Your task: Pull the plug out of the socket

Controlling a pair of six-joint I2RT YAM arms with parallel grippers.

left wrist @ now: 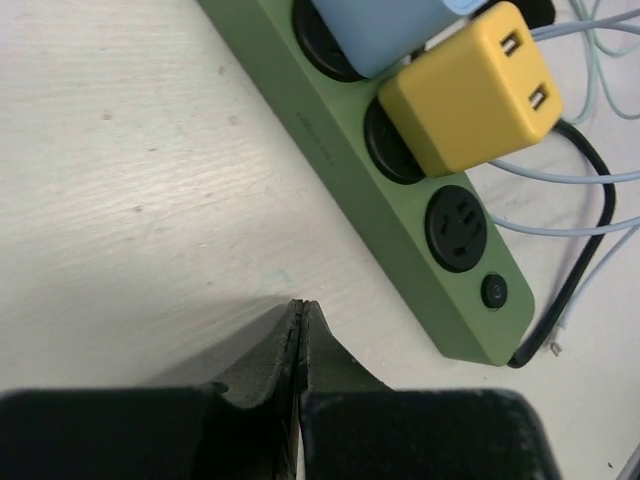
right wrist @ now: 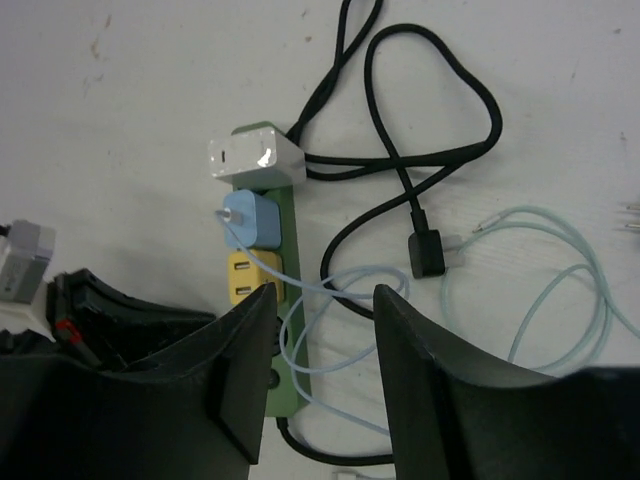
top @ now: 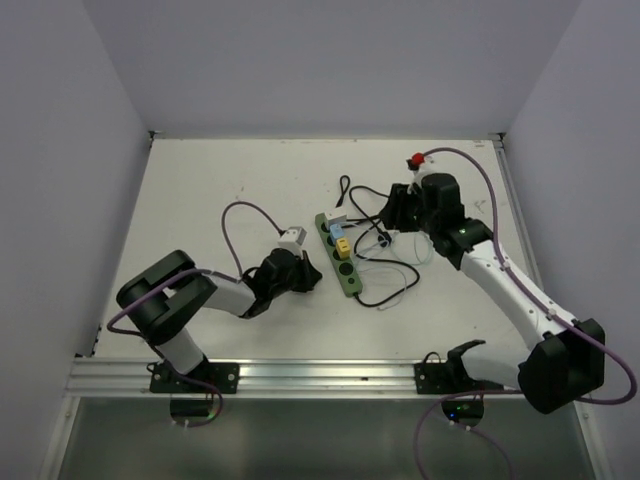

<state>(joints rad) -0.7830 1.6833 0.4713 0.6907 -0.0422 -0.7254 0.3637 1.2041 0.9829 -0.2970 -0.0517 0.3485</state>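
The green power strip (top: pixel 343 260) lies in the middle of the table with its thin black cord (top: pixel 375 203). A white plug (top: pixel 331 221), a blue plug (top: pixel 338 233) and a yellow plug (top: pixel 343 246) sit in its far outlets. My left gripper (top: pixel 311 276) is shut and empty on the table just left of the strip (left wrist: pixel 340 140); its closed tips (left wrist: pixel 300 305) rest short of the yellow plug (left wrist: pixel 470 95). My right gripper (right wrist: pixel 322 295) is open high over the cables, to the right of the plugs, holding nothing.
A looped black cable with a plug end (right wrist: pixel 428 250) and thin pale blue cables (right wrist: pixel 560 290) lie right of the strip. One empty outlet (left wrist: pixel 456 228) and a round switch (left wrist: pixel 493 291) are at the strip's near end. Walls enclose the table.
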